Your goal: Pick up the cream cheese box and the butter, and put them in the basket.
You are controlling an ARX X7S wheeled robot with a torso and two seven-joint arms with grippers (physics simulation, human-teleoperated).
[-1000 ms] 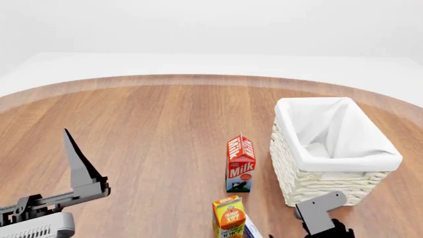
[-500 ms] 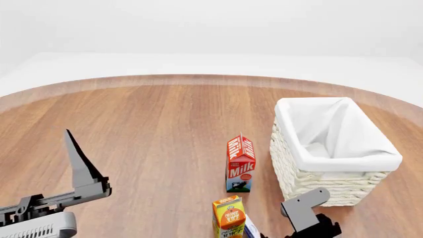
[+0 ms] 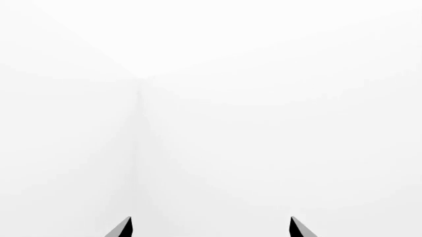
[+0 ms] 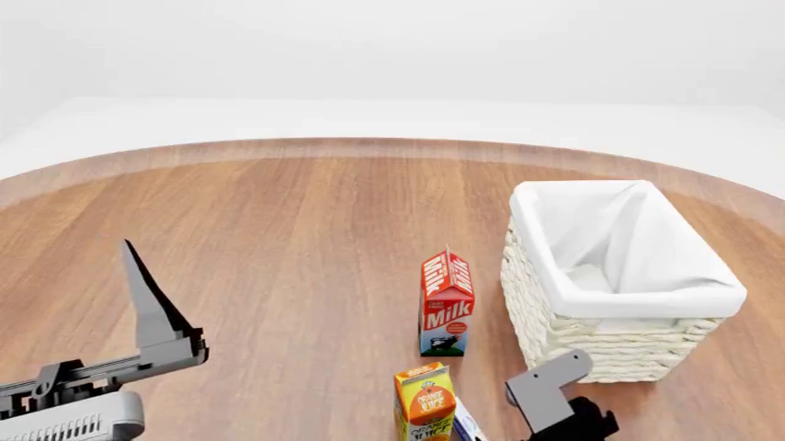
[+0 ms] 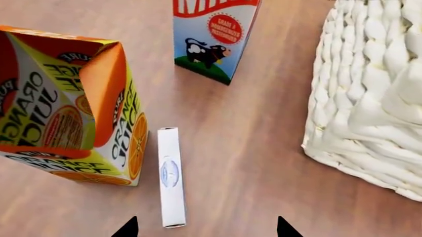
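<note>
The right gripper (image 5: pixel 205 229), fingers wide apart, is hanging over the cream cheese box (image 5: pixel 170 177), whose long side is pointing away from it, beside the orange juice carton (image 5: pixel 69 106) near the table's front edge.

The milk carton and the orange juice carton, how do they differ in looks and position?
The milk carton is red and white with a cow picture; the juice carton is orange and yellow. The milk stands farther from the robot, level with the basket; the juice stands nearer, beside the right gripper. The cream cheese box lies close beside the juice, apart from the milk. Both stand upright with gabled tops.
</note>
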